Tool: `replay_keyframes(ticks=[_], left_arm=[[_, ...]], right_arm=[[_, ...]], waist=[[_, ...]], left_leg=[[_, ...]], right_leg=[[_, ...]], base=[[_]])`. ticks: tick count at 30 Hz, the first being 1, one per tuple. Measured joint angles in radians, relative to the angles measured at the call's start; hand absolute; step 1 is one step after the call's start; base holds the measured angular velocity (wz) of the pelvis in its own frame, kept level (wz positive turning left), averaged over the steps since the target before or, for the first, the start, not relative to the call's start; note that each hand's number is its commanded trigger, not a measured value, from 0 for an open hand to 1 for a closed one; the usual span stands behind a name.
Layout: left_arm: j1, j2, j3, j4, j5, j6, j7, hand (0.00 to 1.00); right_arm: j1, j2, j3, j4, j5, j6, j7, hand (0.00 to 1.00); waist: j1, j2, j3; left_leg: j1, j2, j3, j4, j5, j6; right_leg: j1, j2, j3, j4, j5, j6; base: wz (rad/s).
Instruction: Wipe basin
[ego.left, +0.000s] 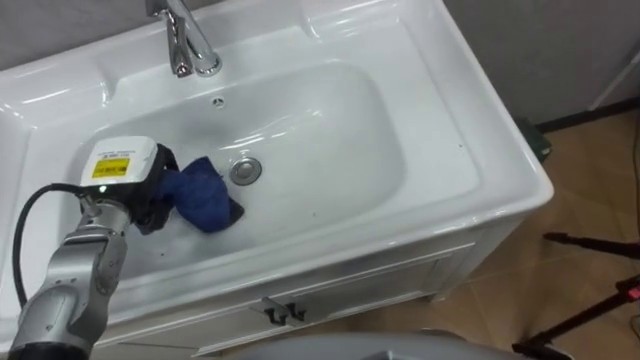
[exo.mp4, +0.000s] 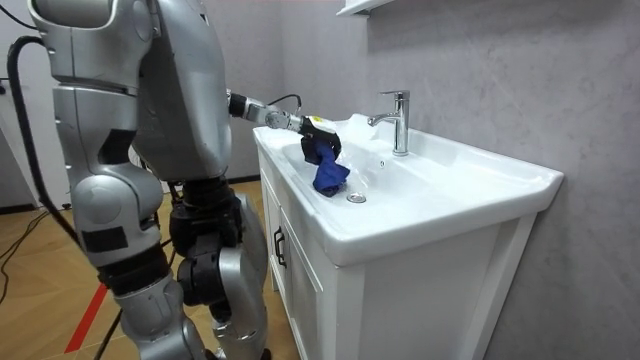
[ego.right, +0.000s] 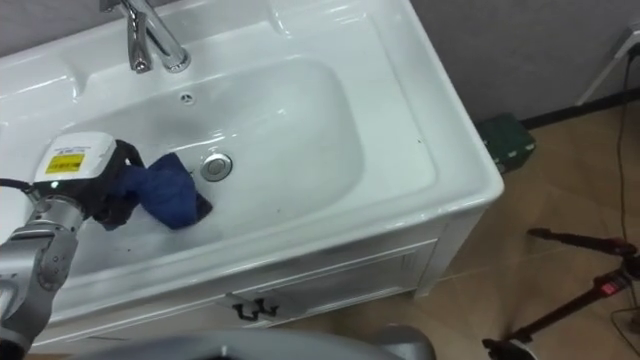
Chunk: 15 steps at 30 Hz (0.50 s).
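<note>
Firmly curled, the left hand (ego.left: 140, 185), a yellow label on its back, grips the blue cloth (ego.left: 207, 196) low in the white basin (ego.left: 480, 150), just beside the drain (ego.left: 245, 170). The room view shows the cloth dangling from that hand, the tap (exo.mp4: 398, 120) beyond.

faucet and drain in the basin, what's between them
In the left eye view, just the small overflow hole sits between faucet and drain; otherwise bare white basin. The blue cloth in the left hand lies beside the drain.
</note>
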Motion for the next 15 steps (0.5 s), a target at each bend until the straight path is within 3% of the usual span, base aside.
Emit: replay_keyframes(ticks=[8,15], left_arm=[[0.003,-0.006,-0.002,0.132,0.026,0.045,0.002,1.0],[0.003,-0.011,-0.003,0.168,0.072,0.058,0.009,1.0]], right_arm=[[0.006,0.001,0.0,0.011,0.0,0.033,0.001,0.0],[-0.002,0.001,-0.002,0.0,-0.026,0.034,0.012,0.0]], waist=[[0.005,-0.014,-0.0085],[-0.003,-0.025,-0.0083]], left_leg=[[0.016,-0.001,0.003,-0.015,0.0,0.0],[0.029,-0.002,0.005,-0.014,0.0,0.0]], right_leg=[[0.003,-0.001,0.004,0.008,-0.007,0.0],[0.001,-0.002,0.019,0.02,-0.013,0.001]], base=[[0.0],[-0.05]])
